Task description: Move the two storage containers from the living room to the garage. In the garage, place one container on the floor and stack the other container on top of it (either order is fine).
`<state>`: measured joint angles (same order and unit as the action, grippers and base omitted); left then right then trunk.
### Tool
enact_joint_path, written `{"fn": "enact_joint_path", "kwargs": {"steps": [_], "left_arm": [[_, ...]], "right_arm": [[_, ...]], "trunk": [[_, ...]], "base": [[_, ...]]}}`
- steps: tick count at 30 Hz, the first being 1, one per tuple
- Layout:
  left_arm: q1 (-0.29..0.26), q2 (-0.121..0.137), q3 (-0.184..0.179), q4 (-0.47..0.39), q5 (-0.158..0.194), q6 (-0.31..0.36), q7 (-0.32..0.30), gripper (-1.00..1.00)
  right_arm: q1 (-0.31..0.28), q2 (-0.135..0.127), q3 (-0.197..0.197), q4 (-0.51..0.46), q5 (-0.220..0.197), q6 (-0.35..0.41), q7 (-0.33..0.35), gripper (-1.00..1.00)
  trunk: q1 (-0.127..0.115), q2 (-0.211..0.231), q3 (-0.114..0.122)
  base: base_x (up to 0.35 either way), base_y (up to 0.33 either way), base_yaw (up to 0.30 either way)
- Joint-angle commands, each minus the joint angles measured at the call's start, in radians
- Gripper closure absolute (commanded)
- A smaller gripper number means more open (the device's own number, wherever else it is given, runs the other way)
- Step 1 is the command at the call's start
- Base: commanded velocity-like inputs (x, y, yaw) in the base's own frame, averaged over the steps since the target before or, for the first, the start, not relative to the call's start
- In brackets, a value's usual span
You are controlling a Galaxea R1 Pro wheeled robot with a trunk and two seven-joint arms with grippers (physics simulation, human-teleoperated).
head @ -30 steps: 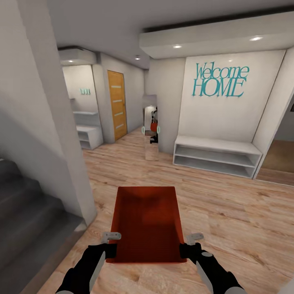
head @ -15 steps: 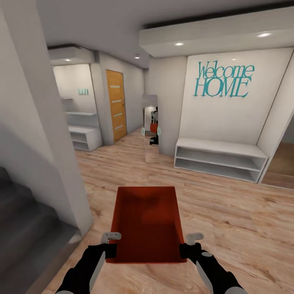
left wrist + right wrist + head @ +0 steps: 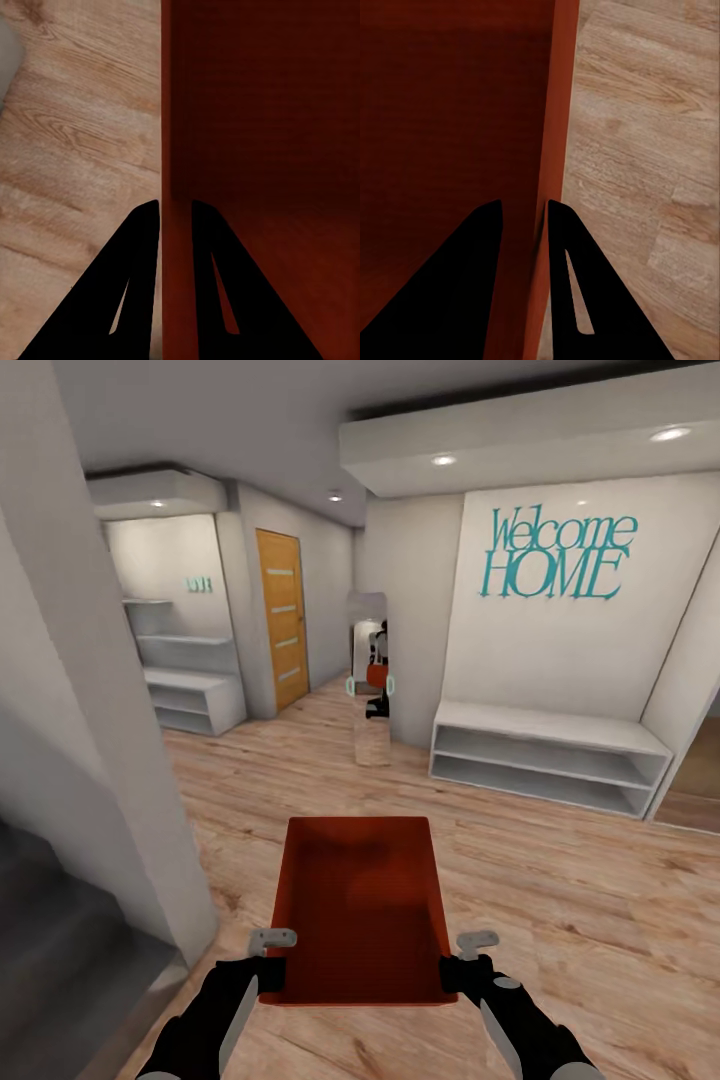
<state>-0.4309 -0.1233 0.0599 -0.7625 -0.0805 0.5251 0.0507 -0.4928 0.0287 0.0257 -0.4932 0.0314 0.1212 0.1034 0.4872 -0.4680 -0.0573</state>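
Observation:
A red-orange storage container (image 3: 360, 905) hangs level in front of me above the wood-plank floor, open side up and empty. My left gripper (image 3: 268, 978) is shut on its left wall near the close corner, and my right gripper (image 3: 458, 974) is shut on its right wall. In the left wrist view the black fingers (image 3: 131, 277) pinch the thin wall of the container (image 3: 262, 150), one finger inside and one outside. The right wrist view shows the same pinch by its fingers (image 3: 480, 277) on the container wall (image 3: 556, 112). I am in a wood-floored hallway.
A white pillar (image 3: 90, 690) and dark stairs (image 3: 60, 950) stand close on my left. Ahead are a narrow standing mirror (image 3: 370, 680), an orange door (image 3: 282, 618), a low white bench shelf (image 3: 545, 755) under the "Welcome HOME" wall sign (image 3: 555, 555), and another white shelf (image 3: 190, 695) at the left.
The whole view has shifted: I have rolled forward, so the pillar and stairs slide off left and the bench shelf drifts right. Container and grippers hold the same pose.

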Motion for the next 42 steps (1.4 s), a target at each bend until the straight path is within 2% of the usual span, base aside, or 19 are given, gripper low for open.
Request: {"fn": "enact_joint_path", "kwargs": {"steps": [1, 42], "left_arm": [[0.000, 0.011, 0.005, 0.000, -0.044, 0.007, 0.009, 1.00], [0.000, 0.011, 0.005, 0.000, -0.044, 0.007, 0.009, 1.00]], "right_arm": [[-0.001, -0.001, 0.000, -0.005, 0.005, 0.000, -0.002, 1.00], [-0.001, -0.001, 0.000, -0.005, 0.005, 0.000, -0.001, 1.00]], "trunk": [[0.001, -0.002, -0.002], [0.001, -0.002, -0.002]], "base": [[0.327, 0.000, 0.000], [0.327, 0.000, 0.000]]}}
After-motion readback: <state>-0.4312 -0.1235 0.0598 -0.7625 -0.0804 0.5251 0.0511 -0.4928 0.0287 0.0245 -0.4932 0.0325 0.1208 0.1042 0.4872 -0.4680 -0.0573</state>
